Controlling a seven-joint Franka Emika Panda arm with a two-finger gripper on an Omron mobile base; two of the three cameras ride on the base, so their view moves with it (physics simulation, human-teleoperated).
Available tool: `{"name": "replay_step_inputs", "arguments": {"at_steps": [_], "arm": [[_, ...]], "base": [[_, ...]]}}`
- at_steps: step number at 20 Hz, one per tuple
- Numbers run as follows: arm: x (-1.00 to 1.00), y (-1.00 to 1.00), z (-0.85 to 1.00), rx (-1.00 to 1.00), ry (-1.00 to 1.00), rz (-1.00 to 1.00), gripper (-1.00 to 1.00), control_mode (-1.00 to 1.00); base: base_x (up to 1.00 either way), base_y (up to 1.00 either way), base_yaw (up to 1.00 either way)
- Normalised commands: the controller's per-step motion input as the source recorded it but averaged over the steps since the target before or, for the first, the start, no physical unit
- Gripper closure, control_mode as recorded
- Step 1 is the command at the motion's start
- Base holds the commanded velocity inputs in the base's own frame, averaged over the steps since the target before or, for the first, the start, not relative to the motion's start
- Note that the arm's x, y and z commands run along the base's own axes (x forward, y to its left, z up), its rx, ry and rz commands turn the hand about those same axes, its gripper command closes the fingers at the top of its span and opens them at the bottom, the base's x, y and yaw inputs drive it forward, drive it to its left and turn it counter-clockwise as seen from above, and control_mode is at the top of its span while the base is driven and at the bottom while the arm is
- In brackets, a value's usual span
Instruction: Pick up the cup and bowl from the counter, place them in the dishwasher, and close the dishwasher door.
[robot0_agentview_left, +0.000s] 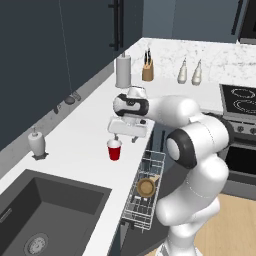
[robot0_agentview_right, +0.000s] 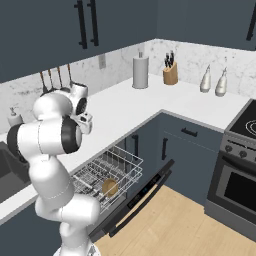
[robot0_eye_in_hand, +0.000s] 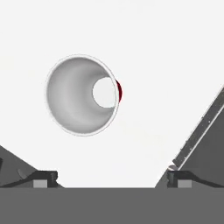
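cup (robot0_eye_in_hand: 82, 95): red outside nearly all hidden looking straight down it | dishwasher door (robot0_agentview_right: 142, 197): partly behind the arm | sink (robot0_agentview_left: 30, 220): cut off at the picture edge

Far beyond fingers: white paper-towel roll (robot0_agentview_left: 123, 71), wooden knife block (robot0_agentview_left: 147, 71), two pale bottles (robot0_agentview_left: 189, 72); nearer, white soap dispenser (robot0_agentview_left: 36, 142), dark sink (robot0_agentview_left: 45, 215).

Dark navy cabinets (robot0_agentview_right: 60, 30), marble backsplash (robot0_agentview_right: 190, 57), wood floor (robot0_agentview_right: 180, 225), black sink (robot0_agentview_left: 45, 210), steel stove (robot0_agentview_right: 240, 170).
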Motion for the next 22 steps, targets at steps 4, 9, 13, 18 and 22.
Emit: {"name": "replay_step_inputs", "arguments": {"at_steps": [4, 9, 13, 18, 22], "arm": [[0.26, 0.19, -0.25, -0.17, 0.02, -0.09, -1.00, -1.00], [0.36, 0.12, -0.20, -0.03, 0.00, -0.09, -1.00, -1.00], [0.30, 0.00, -0.24, 0.00, 0.00, -0.08, -1.00, -1.00], [0.14, 0.00, -0.21, 0.00, 0.00, -0.06, -1.00, -1.00], [-0.01, 0.00, -0.19, 0.00, 0.00, -0.04, -1.00, -1.00]], "base": [[0.00, 0.00, 0.00], [0.00, 0.00, 0.00], [0.00, 0.00, 0.00], [0.00, 0.00, 0.00], [0.00, 0.00, 0.00]]}}
